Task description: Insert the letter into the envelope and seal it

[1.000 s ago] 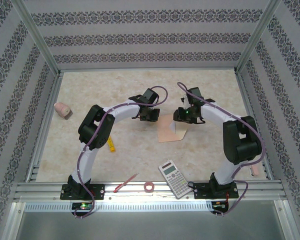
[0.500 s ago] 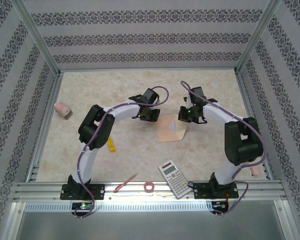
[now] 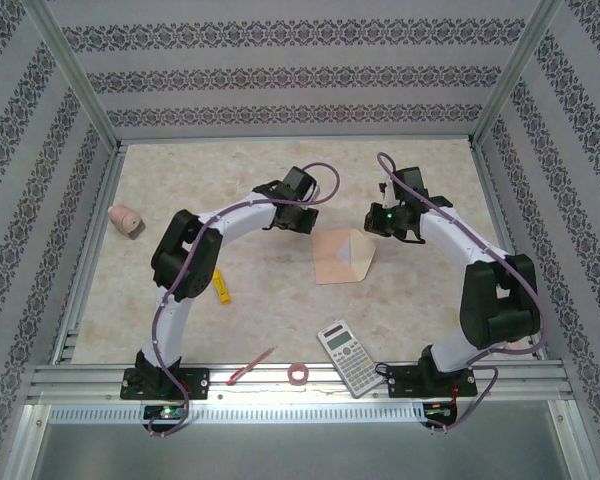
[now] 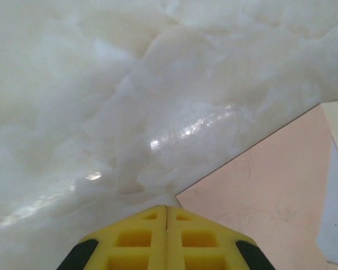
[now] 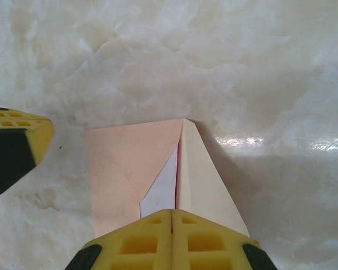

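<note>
1. Found the envelope [image 3: 330,263] flat at centre frame, cream flap [image 5: 205,180] half-raised, unsealed.
2. Noted a white, red-edged sliver of the letter [image 5: 160,197] showing beneath that flap, lower centre of the right wrist view.
3. Recorded left gripper [image 4: 167,209] and right gripper [image 5: 172,214] pinched shut, empty, upper left and upper right of the envelope in the top view.
4. Advise pressing the flap flat with closed tips, sweeping from crease to point, pinning the peach body against sliding.

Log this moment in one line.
left tool: shut, empty | right tool: shut, empty | letter: inside envelope | flap: open, unsealed
</note>
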Motion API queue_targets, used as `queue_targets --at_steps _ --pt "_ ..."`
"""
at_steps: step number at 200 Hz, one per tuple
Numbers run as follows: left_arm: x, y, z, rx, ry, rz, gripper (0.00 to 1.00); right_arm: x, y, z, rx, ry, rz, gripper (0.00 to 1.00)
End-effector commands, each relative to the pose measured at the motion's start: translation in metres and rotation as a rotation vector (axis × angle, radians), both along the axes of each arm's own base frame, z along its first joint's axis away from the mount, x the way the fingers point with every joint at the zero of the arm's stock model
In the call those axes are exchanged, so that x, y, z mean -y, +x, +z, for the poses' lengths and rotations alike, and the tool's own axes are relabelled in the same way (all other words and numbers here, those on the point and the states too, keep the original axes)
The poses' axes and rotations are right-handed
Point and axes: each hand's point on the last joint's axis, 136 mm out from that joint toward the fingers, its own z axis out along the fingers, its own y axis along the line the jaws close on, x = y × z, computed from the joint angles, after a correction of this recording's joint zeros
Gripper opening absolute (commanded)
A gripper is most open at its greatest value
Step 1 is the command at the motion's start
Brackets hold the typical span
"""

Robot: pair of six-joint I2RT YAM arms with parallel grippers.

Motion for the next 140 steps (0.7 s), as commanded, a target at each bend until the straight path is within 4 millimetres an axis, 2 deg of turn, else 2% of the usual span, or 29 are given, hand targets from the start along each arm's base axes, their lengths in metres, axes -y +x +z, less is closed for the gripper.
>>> queue_targets --at_steps 1,24,47,71,98,109,126,140 --pt "-0.022 0.012 0.058 0.102 -0.011 0.043 0.14 -0.008 0.002 0.024 0.042 0.034 -0.006 0.00" --pt "-0.049 0.006 0.079 0.108 -0.021 0.105 0.21 -0.015 0.001 0.032 0.064 0.054 0.000 0.09" --pt "-0.086 -0.008 0.098 0.110 -0.014 0.178 0.24 -0.026 0.000 0.038 0.077 0.067 0.023 0.10" --pt "-0.126 -0.032 0.115 0.102 0.026 0.264 0.26 -0.044 -0.001 0.042 0.089 0.095 0.056 0.11" --pt "-0.165 -0.067 0.117 0.047 0.077 0.368 0.33 -0.069 -0.004 0.046 0.094 0.117 0.106 0.16" --pt "-0.180 -0.084 0.114 0.009 0.102 0.422 0.38 -0.083 -0.005 0.049 0.100 0.132 0.130 0.26" --pt "-0.198 -0.113 0.107 -0.054 0.132 0.495 0.43 -0.105 -0.010 0.050 0.100 0.143 0.174 0.36" --pt "-0.213 -0.138 0.099 -0.112 0.159 0.561 0.52 -0.122 -0.013 0.049 0.091 0.157 0.207 0.48"
